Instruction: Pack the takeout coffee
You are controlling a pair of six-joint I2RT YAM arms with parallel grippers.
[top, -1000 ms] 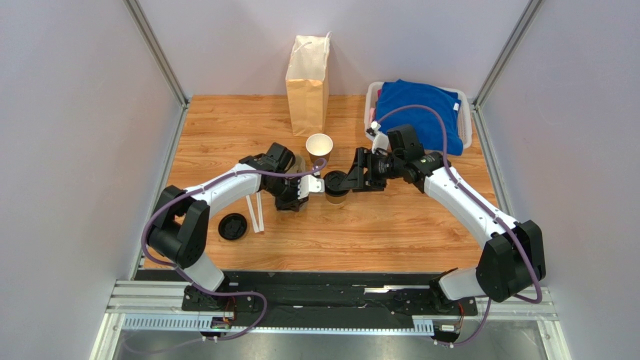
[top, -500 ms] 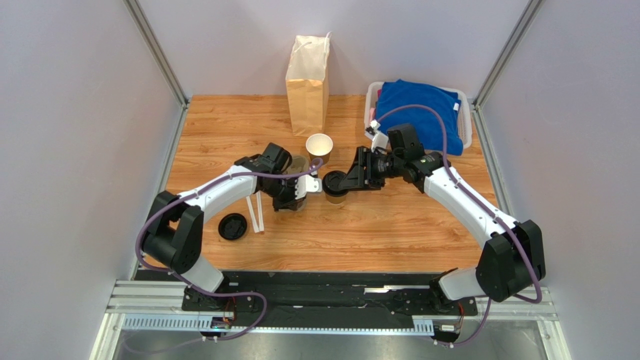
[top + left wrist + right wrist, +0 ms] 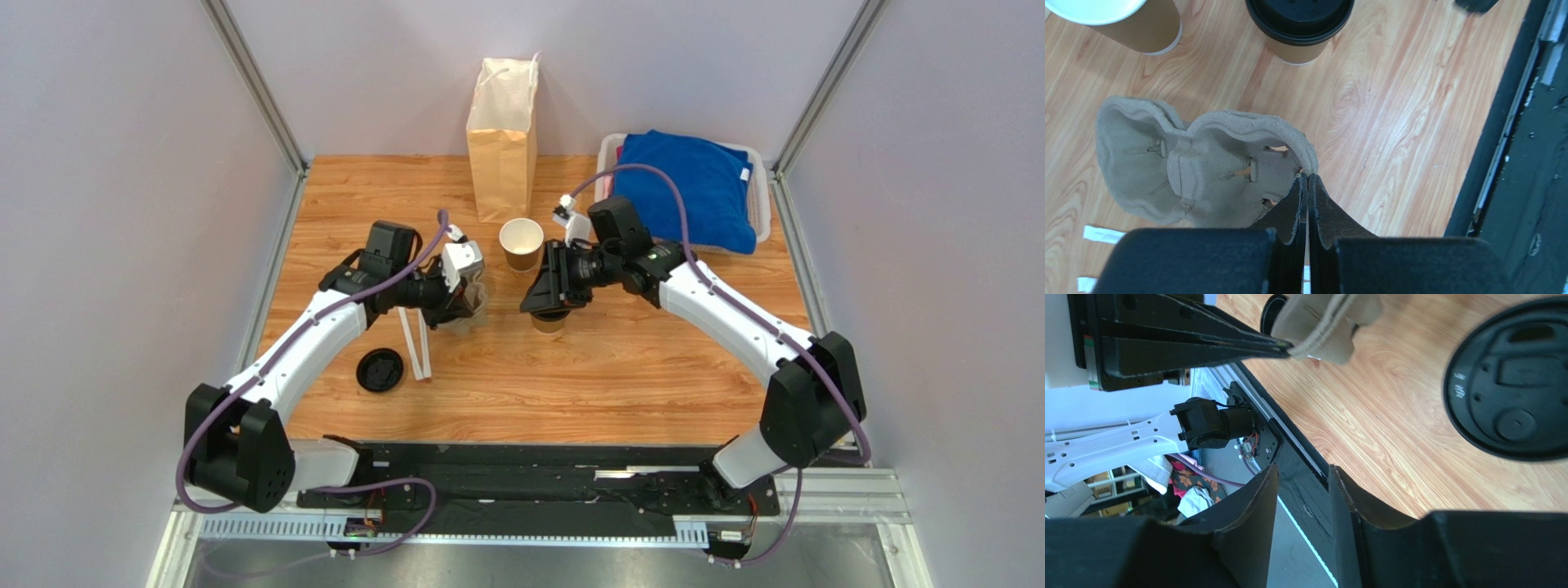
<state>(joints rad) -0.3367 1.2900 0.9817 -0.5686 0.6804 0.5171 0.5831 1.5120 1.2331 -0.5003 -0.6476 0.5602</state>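
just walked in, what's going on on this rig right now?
The left tool is shut on the rim of a pulp cup carrier, holding it to the left of the cups. The right tool is open and sits close to the lidded coffee without gripping it. The coffee stands on the table between the arms, not yet in the carrier. An unlidded cup and a paper bag stand behind it.

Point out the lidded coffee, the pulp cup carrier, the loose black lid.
lidded coffee [image 3: 1300, 13], left wrist view, top of its lid.
pulp cup carrier [image 3: 1220, 164], left wrist view, inside one well.
loose black lid [image 3: 380, 369], top external view, its centre.
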